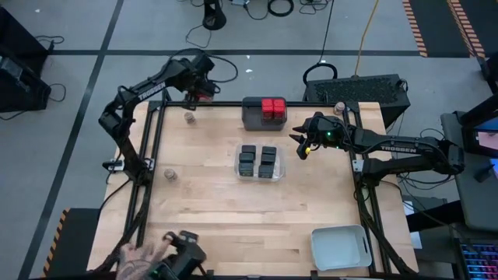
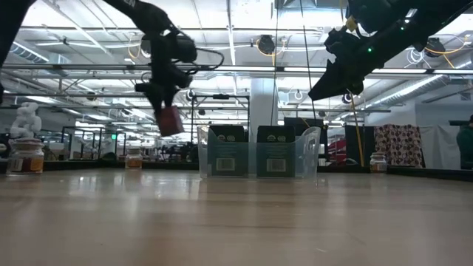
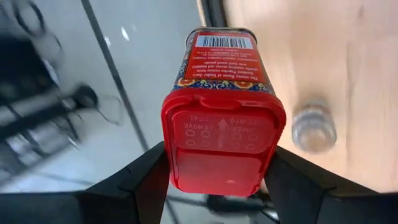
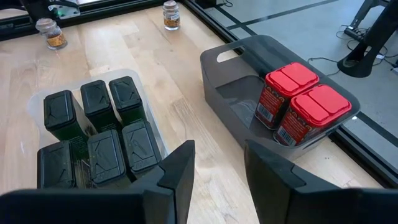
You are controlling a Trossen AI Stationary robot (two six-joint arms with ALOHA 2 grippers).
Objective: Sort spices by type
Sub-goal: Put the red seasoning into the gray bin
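Left end effector (image 1: 201, 87) is clenched on a red-topped spice tin (image 3: 221, 124), held in the air over the table's (image 1: 210, 194) far-left edge, clear of the surface in the low view.

Step in hand, I'd judge: carry it right to the dark grey tray (image 1: 254, 117) at far centre, where two red-topped tins (image 4: 298, 102) already stand at its right end. To do it well: keep tin upright, stay high enough to clear the tray wall, lower into the free left part, let go only once it's seated. Don't clip the jar (image 1: 189, 117) just near of the pickup spot.

Right end effector (image 1: 303, 145) is released, empty, hovering right of the clear tray (image 1: 260, 162) w/ six black tins (image 4: 96, 134).

Writing: barcode plus small white print on the held tin, unreadable; lid embossing partly reads "MOVE". Right arm reads "TROSSEN".
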